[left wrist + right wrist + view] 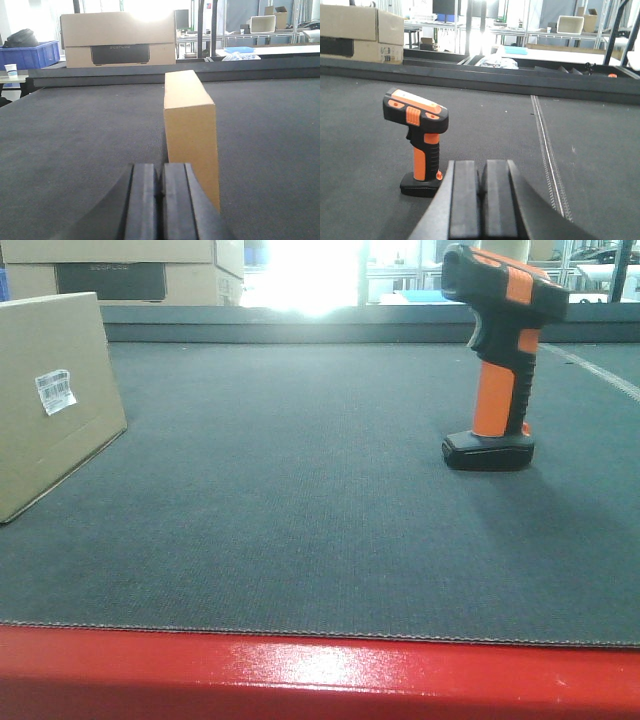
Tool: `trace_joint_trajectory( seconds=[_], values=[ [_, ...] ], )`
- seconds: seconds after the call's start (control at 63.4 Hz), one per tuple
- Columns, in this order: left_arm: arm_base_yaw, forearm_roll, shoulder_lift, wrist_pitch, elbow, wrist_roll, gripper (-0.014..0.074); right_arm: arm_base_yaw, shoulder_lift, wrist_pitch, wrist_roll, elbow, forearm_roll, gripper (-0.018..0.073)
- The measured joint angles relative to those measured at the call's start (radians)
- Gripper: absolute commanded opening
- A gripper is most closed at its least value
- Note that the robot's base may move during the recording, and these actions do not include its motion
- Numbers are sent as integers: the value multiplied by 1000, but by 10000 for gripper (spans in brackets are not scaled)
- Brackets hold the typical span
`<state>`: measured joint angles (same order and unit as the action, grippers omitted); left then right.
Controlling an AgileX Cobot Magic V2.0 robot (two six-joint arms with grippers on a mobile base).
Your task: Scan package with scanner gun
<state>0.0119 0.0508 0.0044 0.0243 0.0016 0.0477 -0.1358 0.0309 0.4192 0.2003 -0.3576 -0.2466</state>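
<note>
The package [50, 400], a plain brown box with a small white barcode label [55, 390], stands on edge at the left of the dark mat. In the left wrist view the package [190, 125] stands end-on just ahead and slightly right of my left gripper [159, 172], which is shut and holds nothing. The scanner gun [500, 360], orange handle and black head, stands upright on its flat base at the right. In the right wrist view the scanner gun [420, 142] is ahead and left of my right gripper [481, 170], also shut and empty. Neither gripper shows in the front view.
A red table edge [300, 675] borders the mat at the front. A raised dark rail [300, 322] runs along the back. Larger cardboard boxes with dark panels [117, 40] stand behind it. A stitched seam [547, 155] crosses the mat right of the scanner.
</note>
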Motion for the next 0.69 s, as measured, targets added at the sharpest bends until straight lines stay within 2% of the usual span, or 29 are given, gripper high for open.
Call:
trace_joint_trajectory(
  seconds=[0.11, 0.173, 0.552, 0.694],
  values=[
    [0, 0, 0, 0, 0, 0, -111, -19, 0, -72, -156, 37, 119, -154],
    [0, 0, 0, 0, 0, 0, -111, -27, 0, -114, -200, 67, 154, -154],
    [0, 0, 0, 0, 0, 0, -111, -31, 0, -335, -223, 324, 186, -154],
    [0, 0, 0, 0, 0, 0, -111, -31, -20, -336, -223, 355, 186, -154]
  ],
)
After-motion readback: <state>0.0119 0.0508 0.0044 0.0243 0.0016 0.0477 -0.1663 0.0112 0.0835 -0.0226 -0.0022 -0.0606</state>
